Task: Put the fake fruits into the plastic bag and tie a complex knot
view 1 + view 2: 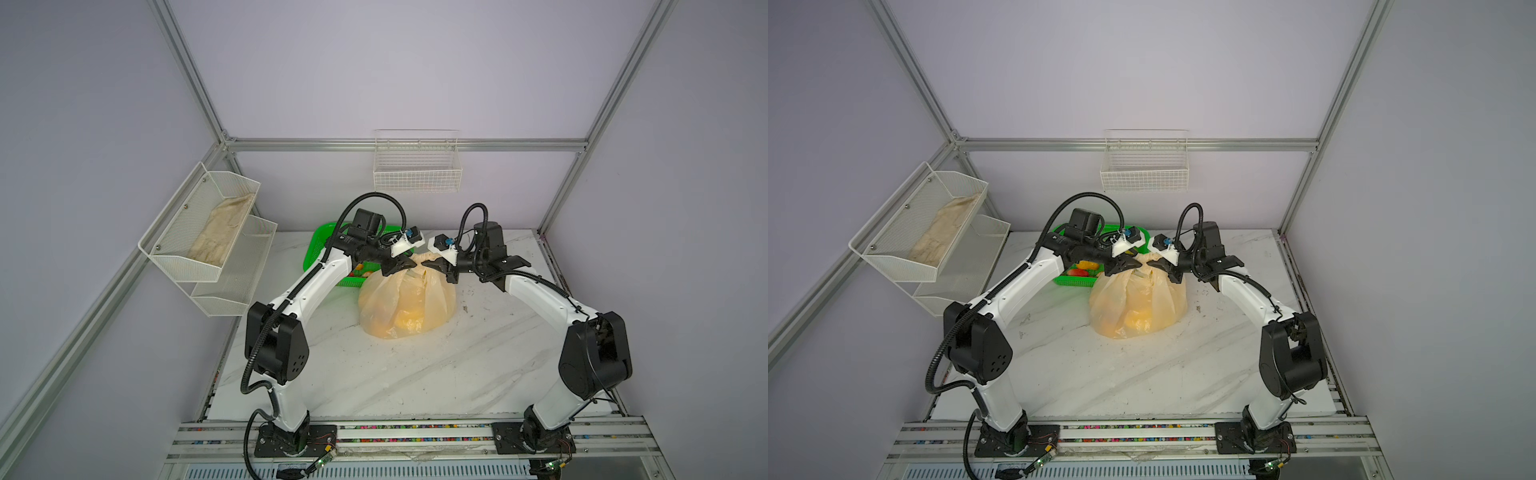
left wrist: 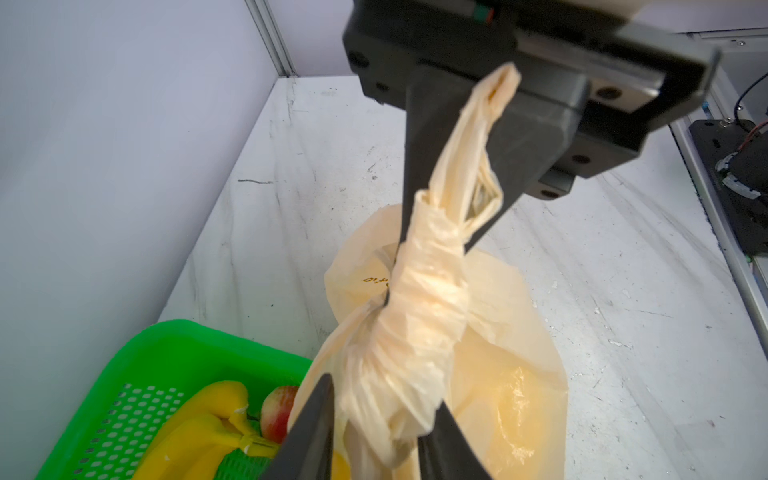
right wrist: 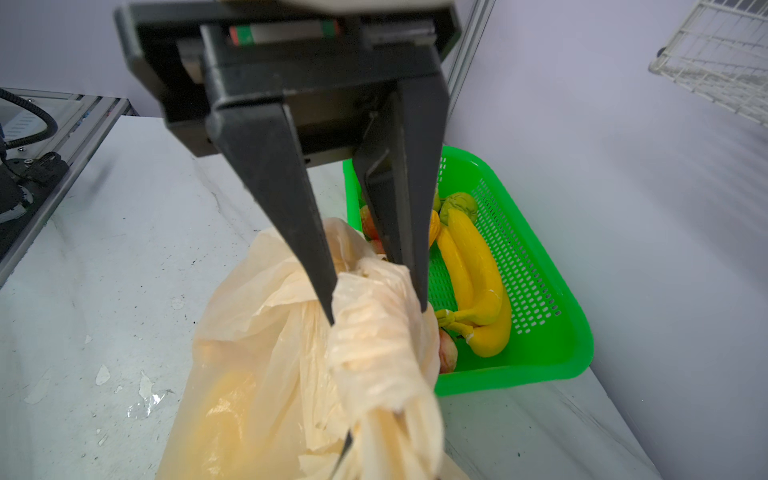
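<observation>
Thin plastic bag [image 1: 405,303] looks slippery: grip its twisted handles [image 2: 419,316], where right tool [image 3: 378,316] clamps, left tool [image 2: 378,399] seemingly apart.

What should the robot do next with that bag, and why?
Probably draw the left gripper back off the twisted handles: its jaws stand apart around them, while the right gripper is shut on them near their end, so it alone seems to hold the bag.
</observation>
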Motion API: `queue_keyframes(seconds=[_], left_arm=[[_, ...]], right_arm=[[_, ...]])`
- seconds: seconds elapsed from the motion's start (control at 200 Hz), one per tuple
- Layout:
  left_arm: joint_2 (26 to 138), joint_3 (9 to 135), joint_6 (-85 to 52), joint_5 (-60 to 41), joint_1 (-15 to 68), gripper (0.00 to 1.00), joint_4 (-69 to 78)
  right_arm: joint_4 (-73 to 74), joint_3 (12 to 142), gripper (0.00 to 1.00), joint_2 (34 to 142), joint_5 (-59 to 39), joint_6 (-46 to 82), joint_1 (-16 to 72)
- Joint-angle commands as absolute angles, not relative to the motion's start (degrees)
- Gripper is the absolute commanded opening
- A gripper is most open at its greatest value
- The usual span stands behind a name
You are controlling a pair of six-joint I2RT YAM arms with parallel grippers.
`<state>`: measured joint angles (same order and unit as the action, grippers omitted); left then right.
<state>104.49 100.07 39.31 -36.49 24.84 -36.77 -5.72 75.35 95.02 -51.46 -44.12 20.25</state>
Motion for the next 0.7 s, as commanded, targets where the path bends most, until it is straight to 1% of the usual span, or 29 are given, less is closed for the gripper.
queue_keyframes(seconds=[0.0,0.145,0.37,0.695], left_arm=[[100.8,99.3,40.3,-35.9,25.2,0.33,-32.8],[100.9,98.5,41.8,-36.9,25.2,0.35,-32.9],[101.8,98.5,44.5,-37.4,25.0,0.43,-33.6],[104.7,100.3,44.7,-39.8,24.9,0.43,-37.0]], right_arm=[[-2.3,73.4,0.00,92.2,-53.2,-43.2,20.3],[-0.7,72.8,0.00,91.8,-53.3,-42.1,20.3],[0.1,71.9,0.00,91.3,-53.5,-42.3,20.3],[1.3,71.8,0.00,90.7,-53.2,-42.3,20.3]])
